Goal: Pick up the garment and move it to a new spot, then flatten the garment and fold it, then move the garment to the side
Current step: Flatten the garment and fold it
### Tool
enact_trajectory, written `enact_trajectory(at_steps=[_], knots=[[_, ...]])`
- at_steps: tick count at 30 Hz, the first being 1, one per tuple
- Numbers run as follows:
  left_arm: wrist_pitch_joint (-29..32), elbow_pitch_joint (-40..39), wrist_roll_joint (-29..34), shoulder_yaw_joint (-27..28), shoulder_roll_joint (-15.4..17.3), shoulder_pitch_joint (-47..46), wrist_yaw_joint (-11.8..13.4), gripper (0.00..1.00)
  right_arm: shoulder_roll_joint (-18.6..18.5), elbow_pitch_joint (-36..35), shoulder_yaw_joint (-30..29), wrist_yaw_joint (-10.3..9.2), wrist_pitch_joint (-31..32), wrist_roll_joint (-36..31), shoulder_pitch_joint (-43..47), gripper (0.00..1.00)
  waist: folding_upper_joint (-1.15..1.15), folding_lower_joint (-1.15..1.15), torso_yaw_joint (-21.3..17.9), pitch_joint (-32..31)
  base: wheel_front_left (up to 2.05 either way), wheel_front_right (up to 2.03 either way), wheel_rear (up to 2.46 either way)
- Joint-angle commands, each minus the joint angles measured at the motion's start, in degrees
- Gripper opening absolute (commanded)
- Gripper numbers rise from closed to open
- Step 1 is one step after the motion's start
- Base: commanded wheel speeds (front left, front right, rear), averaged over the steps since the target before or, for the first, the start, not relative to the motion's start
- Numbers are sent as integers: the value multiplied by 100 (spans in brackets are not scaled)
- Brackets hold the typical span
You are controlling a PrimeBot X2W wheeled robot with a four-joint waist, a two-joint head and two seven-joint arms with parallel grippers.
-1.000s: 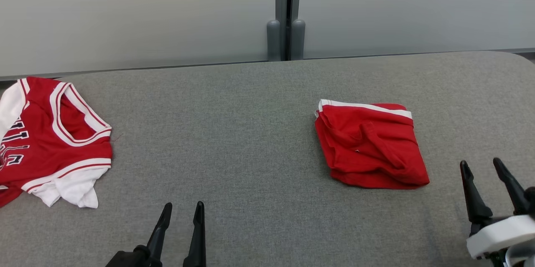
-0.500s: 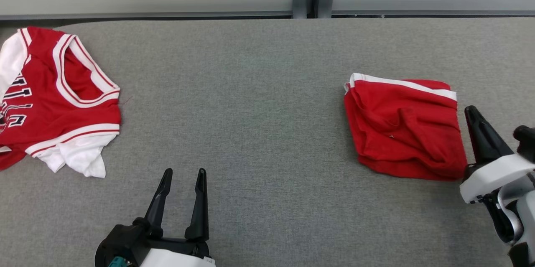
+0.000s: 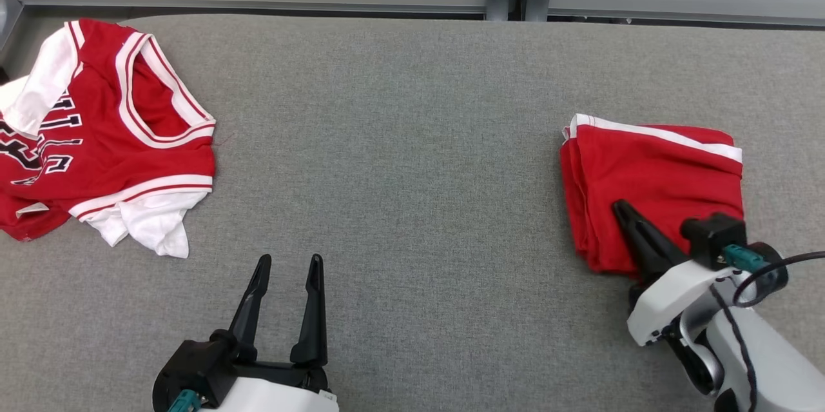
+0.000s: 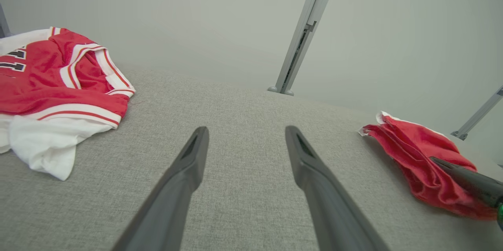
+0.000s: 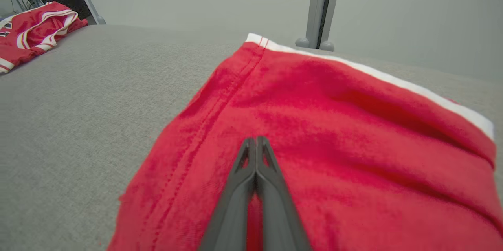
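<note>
Since the garment [image 3: 651,173] is thin red cloth, folded into a pad at centre right of the head view, it should be light, limp and quick to slump open; best pinched through all layers at its lower left edge, not the top ply alone; right tool [image 3: 620,207] closed, tips on the cloth, caught fold not discernible; left tool [image 3: 290,262] open over bare worktop [image 3: 399,173], lower left; count: one folded garment, one jersey [image 3: 109,141] upper left, two tools.
</note>
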Motion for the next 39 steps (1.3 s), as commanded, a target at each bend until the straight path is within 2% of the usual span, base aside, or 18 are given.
enact_trajectory(at_steps=[1,8,13,15,16,17,29,39], knots=[[-10,11,-34,34,16,-12,47,100,-1,-56,198,9,-37,28,53,0,0,0,0,-56,0,0,0],[-10,48,-45,112,16,197,39,100,181,-29,917,9,-59,61,246,0,0,0,-143,-356,0,0,0],[-10,38,1,229,16,351,9,100,234,-316,707,5,-64,154,431,0,0,0,-347,-651,0,0,0],[-10,49,37,382,17,510,-17,100,217,-626,252,5,-61,85,758,41,0,0,-532,-907,0,0,0],[-10,53,48,429,18,548,-45,100,189,-717,105,5,-61,30,893,84,0,0,-583,-970,0,0,0],[-11,52,47,491,16,581,-61,100,171,-802,-38,5,-62,-12,1018,100,0,0,-636,-1038,0,0,0],[-10,280,204,972,18,991,-223,100,301,-1563,-1585,5,-62,-322,2285,100,0,0,-1029,-1345,0,0,0],[-10,362,166,1053,17,1095,-252,100,441,-1831,-2035,5,-62,-476,2696,100,0,0,-993,-1340,0,0,0]])
